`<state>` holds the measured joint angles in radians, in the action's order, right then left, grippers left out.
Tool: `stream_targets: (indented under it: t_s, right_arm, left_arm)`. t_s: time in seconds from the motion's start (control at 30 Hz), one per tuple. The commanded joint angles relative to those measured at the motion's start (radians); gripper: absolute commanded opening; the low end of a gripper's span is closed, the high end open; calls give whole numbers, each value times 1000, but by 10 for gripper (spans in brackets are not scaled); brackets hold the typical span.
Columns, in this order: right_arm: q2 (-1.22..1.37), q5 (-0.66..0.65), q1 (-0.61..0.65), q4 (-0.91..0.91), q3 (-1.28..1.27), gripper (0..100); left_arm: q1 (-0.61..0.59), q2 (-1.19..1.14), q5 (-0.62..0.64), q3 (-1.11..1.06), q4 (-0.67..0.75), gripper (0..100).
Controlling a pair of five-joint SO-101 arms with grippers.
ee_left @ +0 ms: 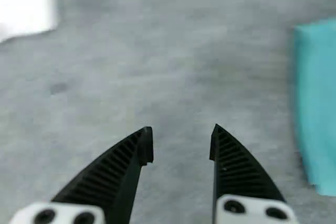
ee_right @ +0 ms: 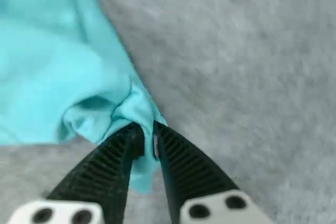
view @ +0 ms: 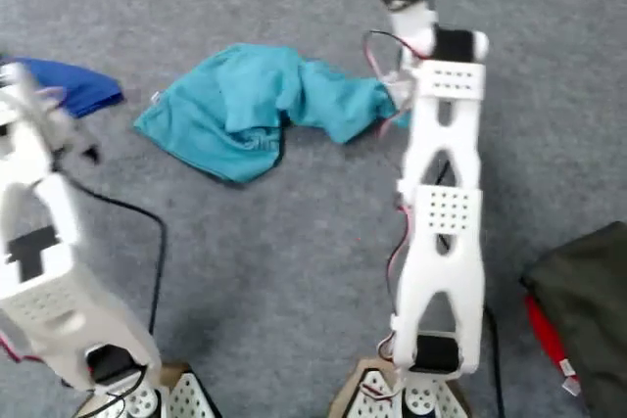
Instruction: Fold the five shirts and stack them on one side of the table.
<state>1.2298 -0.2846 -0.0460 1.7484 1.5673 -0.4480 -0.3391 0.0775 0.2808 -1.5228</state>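
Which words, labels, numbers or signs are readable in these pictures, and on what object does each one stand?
No text can be read.
Faint pale mark on the teal shirt: too blurred to read.
Small white tag at the edge of the dark shirt: too small to read.

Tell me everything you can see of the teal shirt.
The teal shirt is soft, thin-looking turquoise cloth. It lies unfolded and crumpled, with deep creases, stretched sideways across the far middle of the grey felt-like table. Its bulk is bunched in a loose heap at one end, and the other end narrows to a rumpled strip. The right gripper is shut on a pinched fold at that narrow end. Apart from the gripper and the table, nothing touches it.
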Motion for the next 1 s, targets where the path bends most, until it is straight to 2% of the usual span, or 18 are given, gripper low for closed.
stream_targets:
  t_s: [0.0,0.17,0.3,0.4,0.47,0.57,0.73,0.97]
  right_arm:
    - [51,83,-88,-54,87,5]
    - [170,178,-120,-164,104,5]
    - [131,183,-139,-187,96,5]
    - [148,176,-139,-193,99,5]
    - [150,175,-133,-193,101,5]
    - [150,175,-133,-193,101,5]
    - [150,175,-133,-193,101,5]
    - [151,175,-133,-193,99,5]
  left_arm:
    - [199,10,68,-12,126,190]
    - [367,-18,160,-103,416,192]
    - [396,-93,247,-137,655,189]
    - [384,-171,373,-130,758,186]
    - [339,-202,431,-112,786,143]
    - [256,-208,436,-52,761,88]
    - [199,-213,436,3,707,133]
    - [238,-214,436,5,704,163]
